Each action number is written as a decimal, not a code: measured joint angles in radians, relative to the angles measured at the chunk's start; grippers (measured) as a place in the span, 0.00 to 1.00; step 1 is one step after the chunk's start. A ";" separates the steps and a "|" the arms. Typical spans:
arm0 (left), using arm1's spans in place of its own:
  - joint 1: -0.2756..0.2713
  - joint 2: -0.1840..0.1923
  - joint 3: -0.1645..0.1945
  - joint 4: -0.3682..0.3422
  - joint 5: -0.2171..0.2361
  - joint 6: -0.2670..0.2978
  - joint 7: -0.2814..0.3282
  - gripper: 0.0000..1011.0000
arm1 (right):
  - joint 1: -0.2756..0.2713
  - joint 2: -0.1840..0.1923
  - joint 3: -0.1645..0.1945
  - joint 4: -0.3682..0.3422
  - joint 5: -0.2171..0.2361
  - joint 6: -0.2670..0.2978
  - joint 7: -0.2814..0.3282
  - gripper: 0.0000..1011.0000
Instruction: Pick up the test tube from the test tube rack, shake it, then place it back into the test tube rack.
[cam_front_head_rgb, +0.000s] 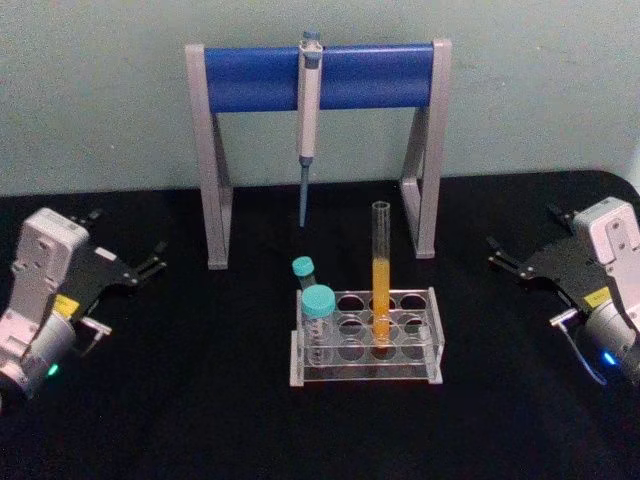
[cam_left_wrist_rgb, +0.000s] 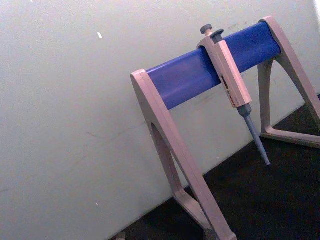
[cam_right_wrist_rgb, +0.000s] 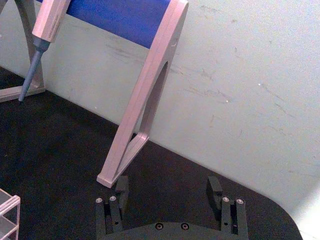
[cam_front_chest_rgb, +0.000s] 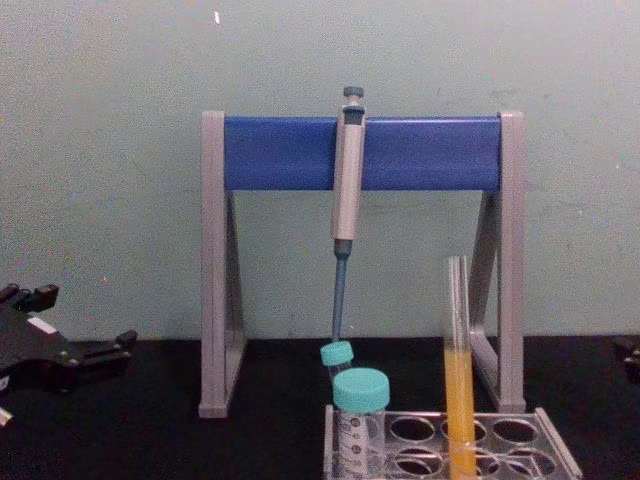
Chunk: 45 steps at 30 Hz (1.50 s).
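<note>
The tube (cam_front_head_rgb: 381, 270) stands upright in the rack (cam_front_head_rgb: 432, 335), in the third column of holes from the left; which row it sits in is hard to tell. Orange-yellow liquid fills its lower half and its top is uncapped. From the chest view the tube (cam_front_chest_rgb: 459, 380) rises well above the rack (cam_front_chest_rgb: 548, 442). Nothing grips it.

Two teal-capped vials (cam_front_head_rgb: 318, 312) sit in the rack's left column, one behind the other, the rear one leaning a little. The rack rests near the middle of the black counter (cam_front_head_rgb: 180, 410).

Behind it is the stand (cam_front_head_rgb: 260, 78), grey legs with a blue bar, close to the pale wall. A pipette (cam_front_head_rgb: 309, 110) hangs from the bar, tip down, clear of the counter.

The left hand (cam_front_head_rgb: 128, 235) rests low at the left side of the counter, well apart from the rack, pointing toward the stand. Its fingers (cam_front_chest_rgb: 122, 345) are spread apart and hold nothing.

The right hand (cam_front_head_rgb: 522, 227) lies at the counter's right side, also well away from the rack. In the right wrist view its two fingers (cam_right_wrist_rgb: 121, 189) stand wide apart, bare counter between them, with a leg of the stand just beyond.
</note>
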 joint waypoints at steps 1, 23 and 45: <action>0.000 0.000 0.000 0.000 0.000 0.000 0.000 0.99 | 0.000 0.000 0.000 0.000 0.000 0.000 0.000 0.99; 0.000 0.000 0.000 0.000 0.000 0.000 0.000 0.99 | 0.001 0.001 -0.001 0.000 0.000 0.000 -0.001 0.99; 0.000 0.000 0.000 0.000 0.000 0.000 0.000 0.99 | 0.002 0.001 -0.001 0.000 0.000 0.000 -0.001 0.99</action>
